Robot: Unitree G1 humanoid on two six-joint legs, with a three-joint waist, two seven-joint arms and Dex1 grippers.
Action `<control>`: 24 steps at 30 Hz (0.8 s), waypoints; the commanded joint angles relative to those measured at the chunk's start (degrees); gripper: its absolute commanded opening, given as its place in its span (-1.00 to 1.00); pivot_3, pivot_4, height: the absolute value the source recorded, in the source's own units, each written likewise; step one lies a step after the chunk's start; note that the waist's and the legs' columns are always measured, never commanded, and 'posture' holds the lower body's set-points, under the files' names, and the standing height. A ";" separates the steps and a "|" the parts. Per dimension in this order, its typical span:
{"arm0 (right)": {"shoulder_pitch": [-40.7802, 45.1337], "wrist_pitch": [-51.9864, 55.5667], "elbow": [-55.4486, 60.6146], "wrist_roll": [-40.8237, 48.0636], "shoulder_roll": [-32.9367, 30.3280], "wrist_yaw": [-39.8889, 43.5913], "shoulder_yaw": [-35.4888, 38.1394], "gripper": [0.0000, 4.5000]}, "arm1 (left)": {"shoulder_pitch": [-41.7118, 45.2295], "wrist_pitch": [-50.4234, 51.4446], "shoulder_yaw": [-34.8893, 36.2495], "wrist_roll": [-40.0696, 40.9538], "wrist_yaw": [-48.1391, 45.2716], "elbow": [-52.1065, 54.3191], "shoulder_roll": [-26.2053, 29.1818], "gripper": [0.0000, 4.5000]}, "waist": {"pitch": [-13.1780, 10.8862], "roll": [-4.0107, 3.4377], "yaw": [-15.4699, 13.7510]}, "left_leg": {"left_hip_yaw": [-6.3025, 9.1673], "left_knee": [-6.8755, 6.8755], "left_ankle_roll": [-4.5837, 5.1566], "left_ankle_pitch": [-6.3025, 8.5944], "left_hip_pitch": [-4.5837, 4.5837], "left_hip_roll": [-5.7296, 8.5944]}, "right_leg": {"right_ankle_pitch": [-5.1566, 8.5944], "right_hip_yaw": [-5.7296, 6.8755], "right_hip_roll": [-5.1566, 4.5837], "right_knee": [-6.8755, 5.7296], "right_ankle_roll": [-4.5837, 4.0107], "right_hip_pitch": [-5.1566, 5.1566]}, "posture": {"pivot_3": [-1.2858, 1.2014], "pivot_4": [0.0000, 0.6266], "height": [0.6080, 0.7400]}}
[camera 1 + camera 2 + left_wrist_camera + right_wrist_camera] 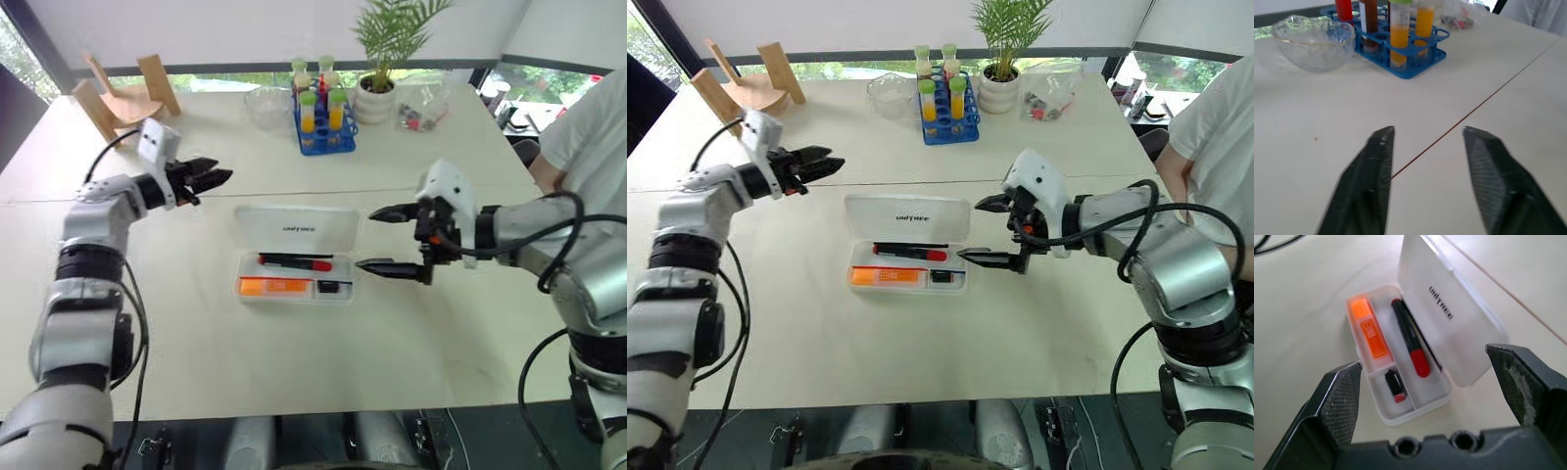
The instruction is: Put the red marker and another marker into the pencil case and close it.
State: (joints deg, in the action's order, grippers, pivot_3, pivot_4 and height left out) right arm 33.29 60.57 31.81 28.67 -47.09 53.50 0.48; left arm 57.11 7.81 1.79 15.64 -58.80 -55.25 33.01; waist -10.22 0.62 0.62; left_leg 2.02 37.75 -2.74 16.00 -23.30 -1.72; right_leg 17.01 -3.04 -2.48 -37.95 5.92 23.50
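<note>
The pencil case [294, 227] lies open at the table's middle, its lettered lid tilted back. Inside, the red marker [294, 262] rests in the rear slot. The orange highlighter [274, 286] lies in the front slot, beside a small black stub [329, 287]. My right gripper [365, 240] hovers just right of the case, open wide, one finger above the other, holding nothing. In the right wrist view the case [1400, 418] shows between its fingers [1339, 399]. My left gripper [217, 177] hangs above the table to the far left of the case, open by a small gap and empty.
A blue rack of tubes [326, 122] and a glass bowl [266, 105] stand at the back. A potted plant [377, 93] and a small clear container [423, 113] are beside them. A wooden stand [122, 93] is back left. A person [588, 137] sits at the right edge.
</note>
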 commanded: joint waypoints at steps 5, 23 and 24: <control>-3.29 4.05 5.78 4.25 -2.21 -5.16 6.37 1.00 | 5.68 0.08 -0.02 -0.47 -16.87 -5.16 -2.66 -0.98 | -0.04 0.05 0.47 | 0.02 0.22 0.06 0.04 -0.14 0.06 | -0.02 0.05 -0.07 -0.04 0.04 0.03 | 0.03 -0.52 1.00; -6.16 3.90 6.33 7.74 -5.07 -8.36 5.77 1.00 | -14.30 17.21 -10.93 0.82 -31.69 27.78 2.29 -0.98 | -0.03 0.02 0.14 | 0.09 0.30 0.07 0.04 -0.07 -0.01 | -0.02 0.03 -0.03 -0.18 0.04 -0.03 | 0.03 -0.52 1.00; -6.59 3.66 6.44 7.65 -5.32 -8.25 5.47 1.00 | -15.37 16.75 -11.36 -0.07 -30.31 28.57 1.94 -0.98 | -0.03 0.02 0.15 | 0.09 0.30 0.07 0.04 -0.06 -0.01 | -0.02 0.03 -0.03 -0.18 0.04 -0.04 | 0.03 -0.52 1.00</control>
State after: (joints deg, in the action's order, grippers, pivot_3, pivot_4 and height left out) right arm 26.90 65.35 36.10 35.73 -51.32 45.14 5.63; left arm 42.62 24.80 -8.91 16.37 -90.68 -28.87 35.12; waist -10.25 0.64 0.76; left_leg 2.12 38.05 -2.67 16.04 -23.36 -1.73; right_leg 16.99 -3.01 -2.50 -38.14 5.95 23.47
